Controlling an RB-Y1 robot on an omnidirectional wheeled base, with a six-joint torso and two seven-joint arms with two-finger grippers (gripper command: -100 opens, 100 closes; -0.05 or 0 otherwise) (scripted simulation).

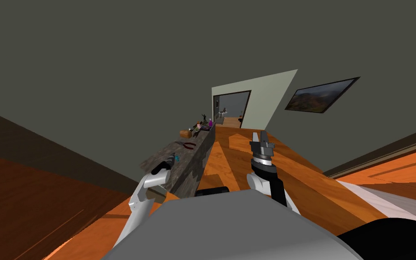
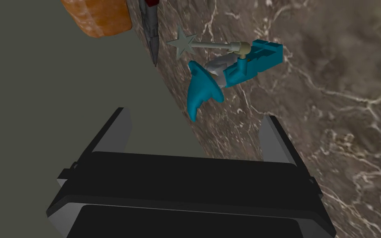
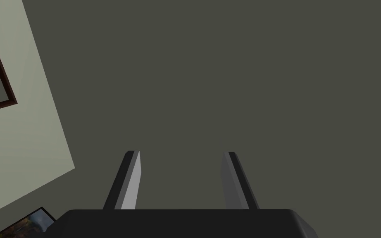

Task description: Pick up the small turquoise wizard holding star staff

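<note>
A small turquoise wizard point(image 2: 227, 74) lies on its side on a dark marbled counter top point(image 2: 330, 124), its pointed hat toward my left gripper and its grey star staff point(image 2: 183, 43) beside it. My left gripper point(image 2: 196, 124) hangs open just short of the hat, with nothing between its fingers point(image 2: 274, 138). In the head view the wizard point(image 1: 175, 158) is a speck of turquoise at the tip of my left gripper point(image 1: 168, 163), near the counter's point(image 1: 189, 155) close end. My right gripper point(image 1: 261, 135) is raised over the floor, open and empty; its fingers point(image 3: 132, 182) point at a wall.
An orange-brown lump point(image 2: 98, 14) and a dark pointed tool point(image 2: 152, 37) lie just past the wizard at the counter's wall-side edge. Red-handled pliers point(image 1: 189, 145), a brown block point(image 1: 185, 133) and several small figures point(image 1: 205, 124) lie farther along. A doorway point(image 1: 232, 108) opens beyond.
</note>
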